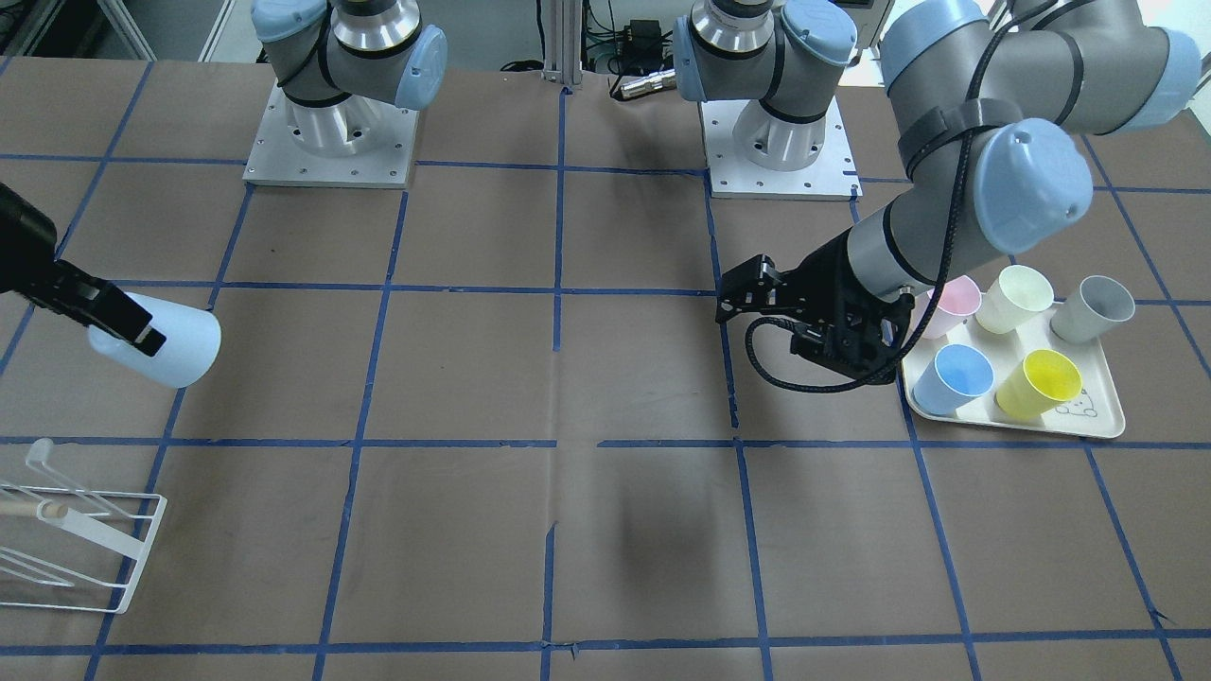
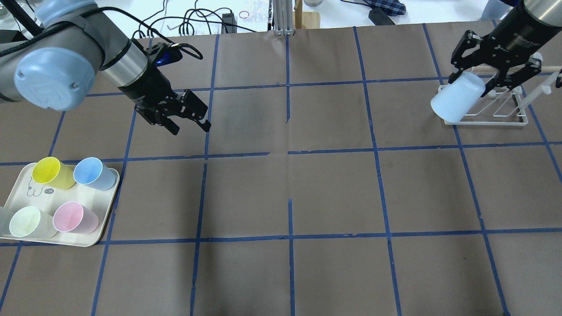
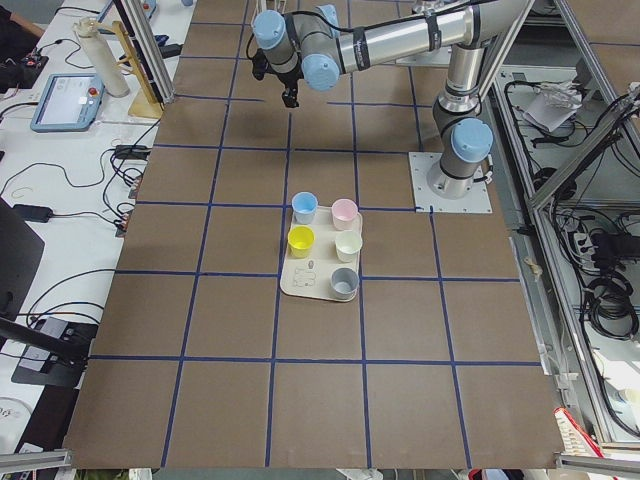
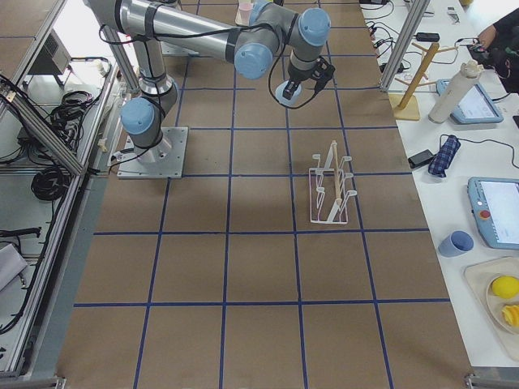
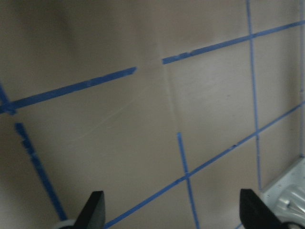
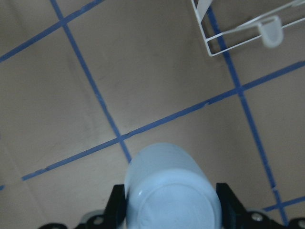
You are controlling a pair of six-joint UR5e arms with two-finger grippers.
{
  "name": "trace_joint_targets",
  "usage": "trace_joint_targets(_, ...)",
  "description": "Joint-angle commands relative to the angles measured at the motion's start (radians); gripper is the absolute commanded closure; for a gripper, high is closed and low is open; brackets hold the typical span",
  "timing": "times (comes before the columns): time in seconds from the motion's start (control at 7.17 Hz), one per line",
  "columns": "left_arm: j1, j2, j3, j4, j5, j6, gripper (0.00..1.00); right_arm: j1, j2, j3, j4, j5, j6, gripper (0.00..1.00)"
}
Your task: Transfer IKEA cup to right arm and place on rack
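My right gripper (image 2: 476, 83) is shut on the pale grey-blue IKEA cup (image 2: 456, 104) and holds it tilted in the air, bottom toward the wrist. The cup also shows in the front view (image 1: 175, 345) and between the fingers in the right wrist view (image 6: 169, 188). The white wire rack (image 2: 505, 115) with its wooden dowel stands on the table at the far right; the cup is apart from it, and the rack shows lower down in the front view (image 1: 76, 544). My left gripper (image 2: 191, 128) is open and empty over the table, its fingertips (image 5: 95, 210) spread wide.
A cream tray (image 2: 94, 235) at the left front holds several cups: yellow (image 2: 50, 172), periwinkle blue (image 2: 94, 173), pale green (image 2: 26, 221), pink (image 2: 72, 217). The arm bases (image 1: 331, 142) stand at the robot's side.
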Motion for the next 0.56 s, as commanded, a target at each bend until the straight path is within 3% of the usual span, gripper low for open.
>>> trace_joint_targets(0.0, -0.017, 0.045, 0.104, -0.042, 0.185, -0.211, 0.0, -0.004, 0.054, -0.002, -0.179, -0.164, -0.208, 0.72)
trace_joint_targets(0.14, -0.031, 0.065, 0.112, -0.042, 0.185, -0.316, 0.0, -0.033, 0.063, -0.001, -0.181, -0.176, -0.213, 0.75)
trace_joint_targets(0.42, -0.096, 0.106, 0.122, -0.029, 0.281, -0.356, 0.0, -0.088, 0.083, -0.001, -0.185, -0.18, -0.243, 0.81)
